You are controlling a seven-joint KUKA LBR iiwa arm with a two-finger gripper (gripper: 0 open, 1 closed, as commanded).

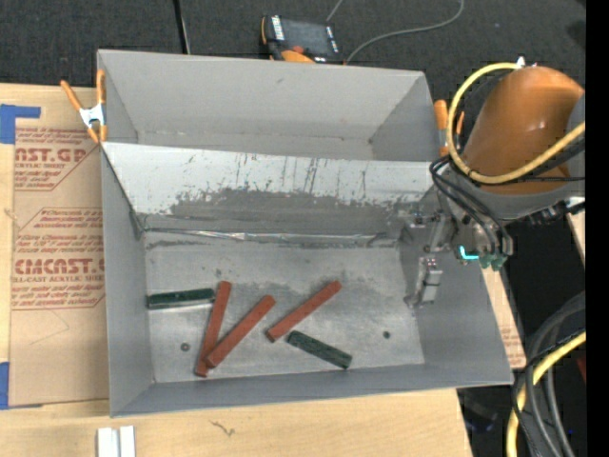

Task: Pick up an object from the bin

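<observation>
sticks [303, 310] at bin [266, 103] front, tool [423, 293] right

Behind the bin's [257, 93] far wall you've got a black-and-orange device [300, 38] on the dark floor [57, 17], with a thin pale cable [409, 32] looping away from it toward the top edge. To its left, a black pole [177, 8] slants up out of view. Along the bottom you see the light wood tabletop [285, 427] with a small white piece [116, 439] at its left end.
</observation>
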